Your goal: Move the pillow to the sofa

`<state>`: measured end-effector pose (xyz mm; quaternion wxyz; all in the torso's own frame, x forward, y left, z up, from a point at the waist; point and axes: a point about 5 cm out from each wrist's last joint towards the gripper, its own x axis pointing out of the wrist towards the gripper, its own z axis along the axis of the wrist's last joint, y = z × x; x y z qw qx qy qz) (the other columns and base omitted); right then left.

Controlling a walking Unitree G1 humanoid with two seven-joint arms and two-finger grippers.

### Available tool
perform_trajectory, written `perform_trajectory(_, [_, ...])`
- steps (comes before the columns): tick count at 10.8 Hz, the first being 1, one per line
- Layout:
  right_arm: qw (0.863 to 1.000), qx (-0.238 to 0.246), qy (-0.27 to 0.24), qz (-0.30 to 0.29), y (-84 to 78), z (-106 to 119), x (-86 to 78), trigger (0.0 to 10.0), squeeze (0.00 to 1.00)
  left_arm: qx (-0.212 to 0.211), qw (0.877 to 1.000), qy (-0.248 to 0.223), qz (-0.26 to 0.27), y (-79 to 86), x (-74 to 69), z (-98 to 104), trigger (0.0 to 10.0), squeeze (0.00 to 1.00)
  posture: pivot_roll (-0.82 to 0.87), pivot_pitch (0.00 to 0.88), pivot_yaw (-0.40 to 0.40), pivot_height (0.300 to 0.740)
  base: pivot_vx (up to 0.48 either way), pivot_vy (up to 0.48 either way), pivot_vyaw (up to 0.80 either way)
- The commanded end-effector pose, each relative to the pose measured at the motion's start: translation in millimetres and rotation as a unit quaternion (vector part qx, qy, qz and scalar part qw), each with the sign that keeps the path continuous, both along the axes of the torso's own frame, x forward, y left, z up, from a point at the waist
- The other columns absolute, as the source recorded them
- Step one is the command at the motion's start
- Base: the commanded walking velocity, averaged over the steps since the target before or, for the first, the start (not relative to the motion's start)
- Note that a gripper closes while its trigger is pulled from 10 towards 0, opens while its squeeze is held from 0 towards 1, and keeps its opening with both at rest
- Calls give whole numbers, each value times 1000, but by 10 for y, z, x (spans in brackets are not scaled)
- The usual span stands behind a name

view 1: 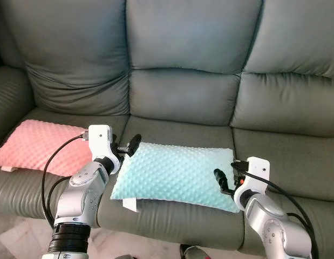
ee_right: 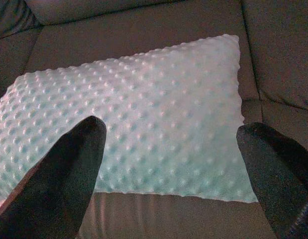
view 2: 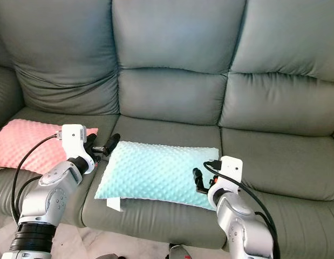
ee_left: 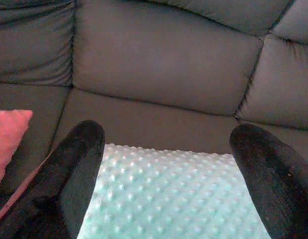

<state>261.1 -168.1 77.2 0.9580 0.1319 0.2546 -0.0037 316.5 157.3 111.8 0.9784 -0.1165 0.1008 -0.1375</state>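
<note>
A light turquoise pillow (view 1: 175, 174) with a bumpy surface lies flat on the middle seat of the grey sofa (view 1: 193, 97), near its front edge. My left gripper (view 1: 129, 147) is open at the pillow's upper left corner, its fingers (ee_left: 76, 169) spread apart above the fabric. At the pillow's right end my right gripper (view 1: 222, 181) is open as well, its fingers (ee_right: 69, 174) wide apart over the pillow (ee_right: 129, 134). Neither gripper holds anything.
A pink bumpy pillow (view 1: 40, 145) lies on the sofa's left seat, close to my left arm. The right seat (view 1: 291, 162) is bare. A strip of light floor (view 1: 21, 240) shows below the sofa front.
</note>
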Motion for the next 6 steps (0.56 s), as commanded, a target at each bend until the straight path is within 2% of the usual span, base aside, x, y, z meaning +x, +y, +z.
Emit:
perform_trajectory(1, [1000,-1,-9,1,8,28,7,10000,0,3,1000,10,1,20,-4,-29,10000,0,-135,177,31,740,0,0,-519])
perform_trajectory(3, [1000,-4,-13,9,19,46,16,10000,0,-1,1000,12,-9,-9,-24,-29,10000,0,-136,179,30,740,0,0,0])
perform_trajectory(4, [1000,-6,-13,11,22,51,19,10000,0,-2,1000,11,-15,-24,-29,-26,10000,0,-136,179,30,740,0,-364,0])
perform_trajectory(6, [1000,-4,-13,12,35,45,16,10000,0,0,1000,12,-24,-39,-40,-26,10000,0,-134,179,32,740,0,0,0])
